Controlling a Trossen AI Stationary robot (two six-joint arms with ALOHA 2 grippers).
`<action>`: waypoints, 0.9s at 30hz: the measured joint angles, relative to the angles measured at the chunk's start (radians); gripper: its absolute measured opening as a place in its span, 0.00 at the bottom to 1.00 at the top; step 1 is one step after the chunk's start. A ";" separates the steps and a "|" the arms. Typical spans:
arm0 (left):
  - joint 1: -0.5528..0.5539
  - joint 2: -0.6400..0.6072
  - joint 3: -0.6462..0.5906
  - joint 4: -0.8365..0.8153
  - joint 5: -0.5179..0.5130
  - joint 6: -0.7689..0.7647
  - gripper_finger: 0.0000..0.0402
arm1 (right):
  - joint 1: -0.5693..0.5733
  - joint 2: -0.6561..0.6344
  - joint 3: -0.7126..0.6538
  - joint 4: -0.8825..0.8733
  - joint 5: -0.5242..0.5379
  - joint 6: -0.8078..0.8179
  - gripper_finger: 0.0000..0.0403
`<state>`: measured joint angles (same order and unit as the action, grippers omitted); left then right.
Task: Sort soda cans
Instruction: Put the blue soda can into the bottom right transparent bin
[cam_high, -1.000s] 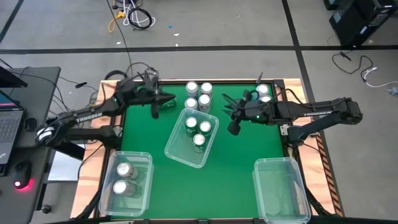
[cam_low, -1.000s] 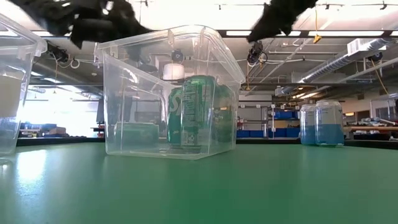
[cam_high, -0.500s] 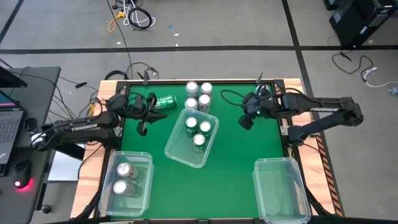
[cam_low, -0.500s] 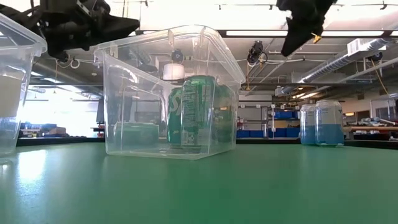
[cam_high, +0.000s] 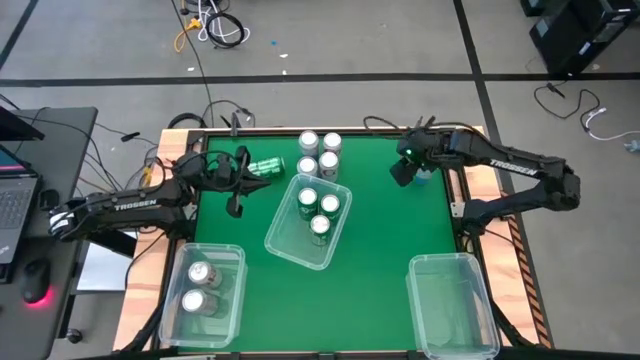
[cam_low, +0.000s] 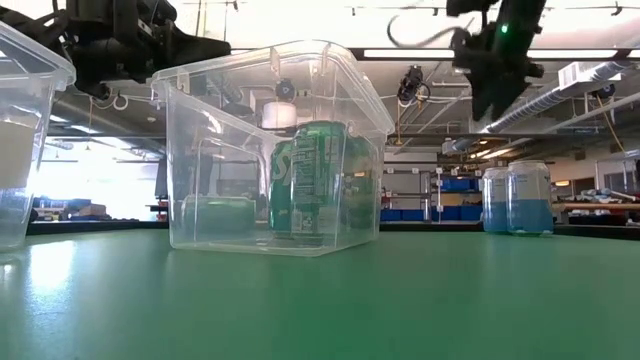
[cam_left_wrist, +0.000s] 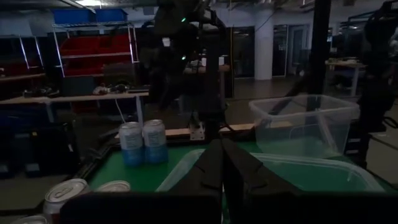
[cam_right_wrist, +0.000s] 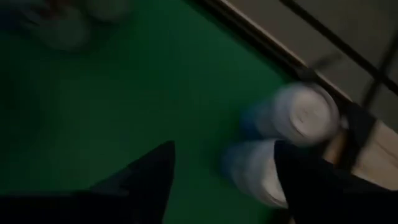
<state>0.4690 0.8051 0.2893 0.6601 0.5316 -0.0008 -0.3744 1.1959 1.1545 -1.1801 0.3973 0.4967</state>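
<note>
My right gripper (cam_high: 405, 172) hangs open, well above two blue soda cans (cam_low: 515, 200) that stand at the table's far right corner. In the right wrist view its fingers point down over them, the nearer blue can (cam_right_wrist: 255, 171) below the gap. My left gripper (cam_high: 235, 192) is shut and empty, raised above the table's far left part (cam_low: 130, 45), near a green can (cam_high: 265, 167) lying on its side. Several silver cans (cam_high: 318, 153) stand at the far middle. Three green cans (cam_high: 318, 212) stand in the middle clear bin (cam_high: 285, 245).
A clear bin (cam_high: 225, 255) at the near left holds two silver cans (cam_high: 198, 288). Another clear bin (cam_high: 452, 305) stands at the near right. The table's wooden rim (cam_high: 462, 190) runs close behind the blue cans. Green mat lies free between the middle bin and the right bin.
My right gripper has gone toward the table's far right corner, over the blue cans, has come down a little and has opened. My left gripper drew back from the lying green can toward the near left, then held still. No can has moved.
</note>
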 joint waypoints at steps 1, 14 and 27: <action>0.000 0.000 0.000 -0.001 0.000 0.003 0.01 | -0.021 0.010 0.000 -0.024 -0.001 0.001 0.67; 0.000 0.000 0.000 -0.065 -0.006 0.045 0.01 | -0.244 0.149 0.000 -0.144 -0.057 -0.137 0.83; 0.000 0.000 0.000 -0.091 -0.009 0.050 0.01 | -0.390 0.227 -0.053 -0.093 -0.157 -0.282 0.81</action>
<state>0.4690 0.8051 0.2893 0.5694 0.5224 0.0490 -0.7648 1.4227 1.1018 -1.2728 0.2403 0.2151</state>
